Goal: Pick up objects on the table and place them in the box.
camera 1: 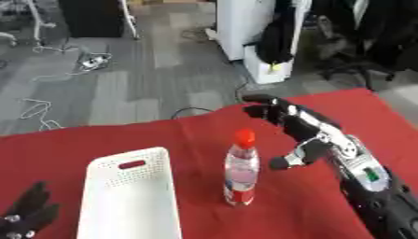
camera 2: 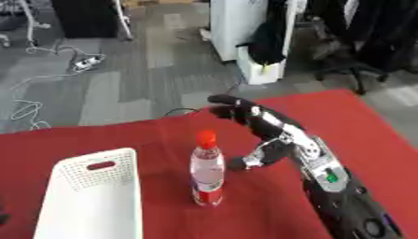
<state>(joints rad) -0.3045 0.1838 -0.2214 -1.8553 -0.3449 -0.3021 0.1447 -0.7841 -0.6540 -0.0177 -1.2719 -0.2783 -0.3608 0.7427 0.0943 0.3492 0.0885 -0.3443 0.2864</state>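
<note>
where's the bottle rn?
The bottle stands upright mid-table on the red cloth, just right of the white box, with the open right hand beside it, not touching.

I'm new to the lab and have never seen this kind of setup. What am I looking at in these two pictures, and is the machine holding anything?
Both pictures come from one stereo camera in the robot's head, looking down at its work: a left eye view and a right eye view of the same moment.

The black and silver arm entering from the right ends in the right robot hand. Its fingers are spread and relaxed beside a clear water bottle with a red cap, standing upright on a table covered in red cloth. The hand is close to the bottle but apart from it, so nothing is held.

To the bottle's left lies a white perforated box, where things are meant to go. No contents show in it.

The left robot hand rests idle at the lower left corner, fingers up.
</note>
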